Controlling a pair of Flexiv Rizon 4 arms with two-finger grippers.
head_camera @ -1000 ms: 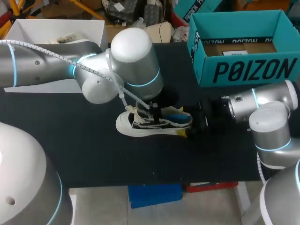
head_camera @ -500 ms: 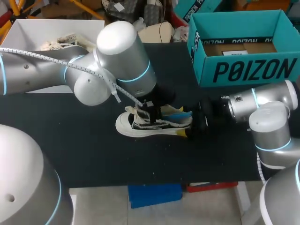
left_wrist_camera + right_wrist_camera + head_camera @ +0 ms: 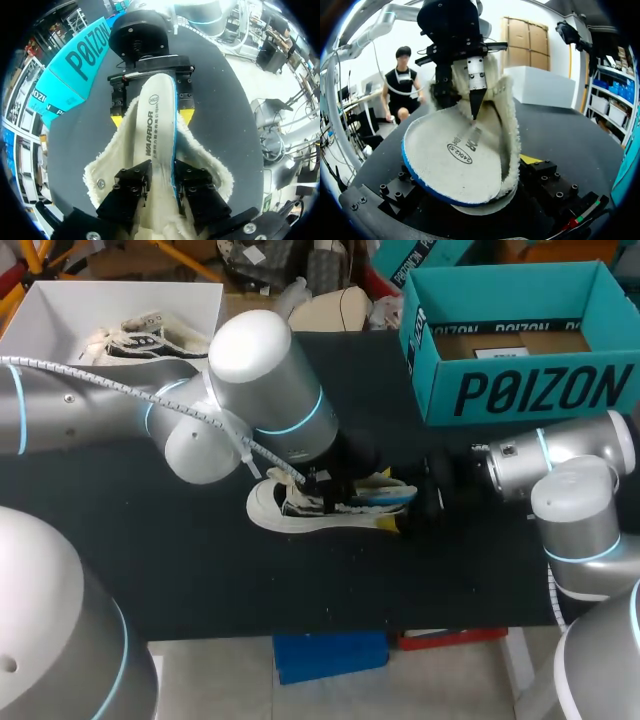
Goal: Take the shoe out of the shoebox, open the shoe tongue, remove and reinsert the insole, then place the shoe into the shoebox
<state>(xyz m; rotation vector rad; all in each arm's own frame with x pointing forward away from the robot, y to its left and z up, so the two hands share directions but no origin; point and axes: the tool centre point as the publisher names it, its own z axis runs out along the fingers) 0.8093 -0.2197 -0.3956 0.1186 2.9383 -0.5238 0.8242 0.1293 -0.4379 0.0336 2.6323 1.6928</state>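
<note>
Shoe (image 3: 300,508) lies on its sole in the middle of the black surface (image 3: 200,580). It lies long-ways across the surface, with its white toe to the left and its heel to the right. Far to the left at the back is a white box (image 3: 60,300) with a second shoe (image 3: 135,335) in it. My left arm comes over from that side, and the left pincer (image 3: 322,485) hangs right above the shoe's opening, pointing down. Its two dark fingers are narrow and pinch the insole (image 3: 155,125) from both sides. The heel end of the insole sticks up out of the fluffy lining. At the heel, the right pincer (image 3: 408,508) has a yellow tip on each side and holds the shoe steady. Farther right at the back is the teal shoebox (image 3: 520,390), well apart from the shoe. I think the insole must next slide up and out along the shoe, and the left arm is the one to pull it.
</note>
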